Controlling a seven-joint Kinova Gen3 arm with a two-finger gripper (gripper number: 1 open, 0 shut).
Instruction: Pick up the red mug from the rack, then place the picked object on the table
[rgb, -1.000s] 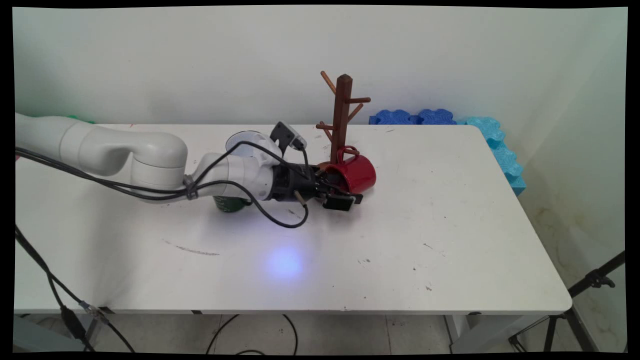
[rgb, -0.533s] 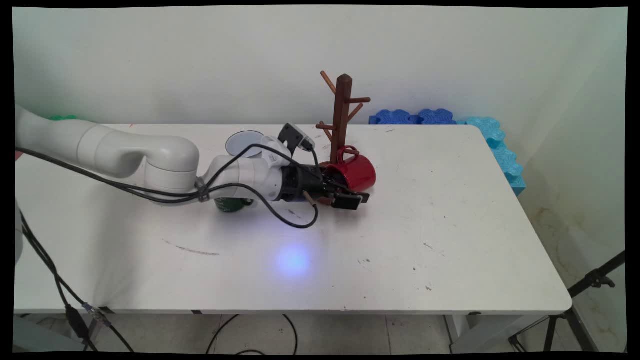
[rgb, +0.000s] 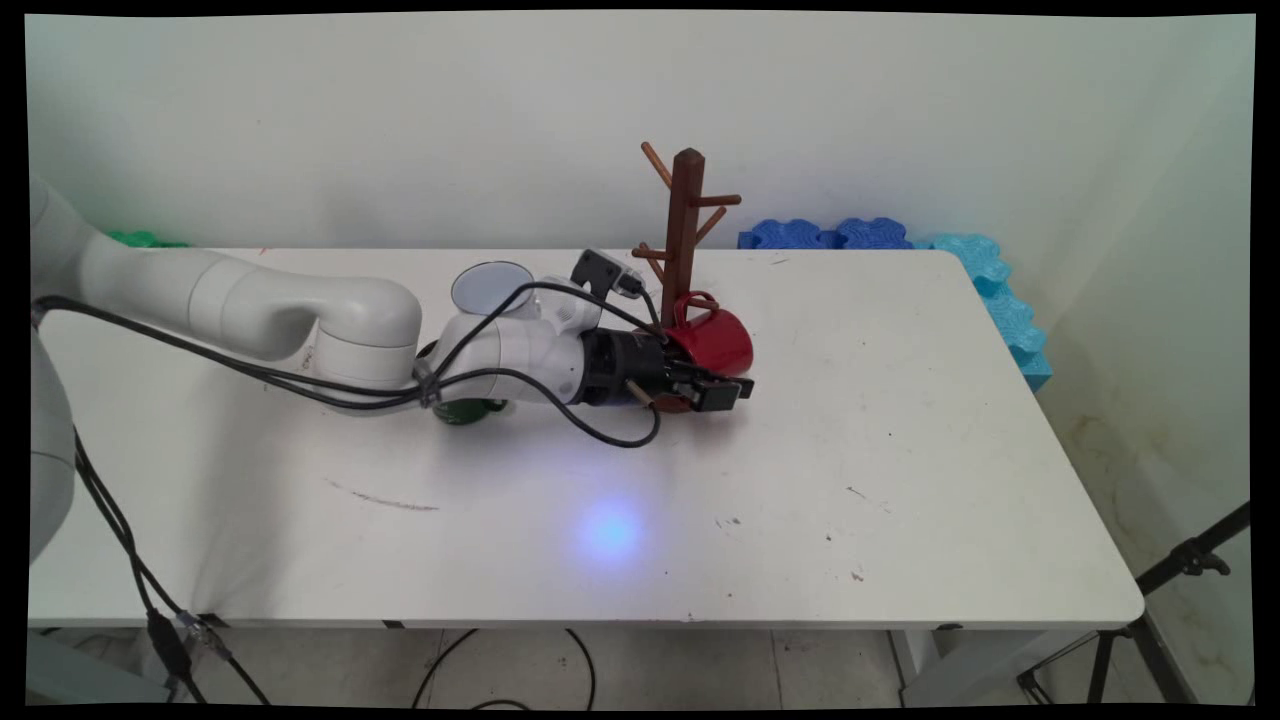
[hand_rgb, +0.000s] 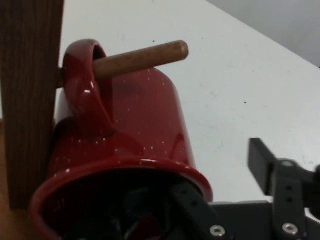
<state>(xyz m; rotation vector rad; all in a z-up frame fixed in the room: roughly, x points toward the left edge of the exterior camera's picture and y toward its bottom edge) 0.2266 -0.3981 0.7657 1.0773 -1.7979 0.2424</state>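
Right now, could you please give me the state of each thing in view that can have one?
red mug: hung by its handle on a low peg, mouth facing the pincer.
pincer: open, one finger inside the mug's mouth, one outside.
mug tree: upright on the table.
green cup: on the table, mostly hidden behind the arm.

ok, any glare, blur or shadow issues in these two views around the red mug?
Main view: sharp; the arm casts a soft shadow on the table; the red mug is evenly lit. Hand view: mug shows glossy highlights near its rim, the wooden peg is slightly soft, and one finger goes into the mug's dark mouth.
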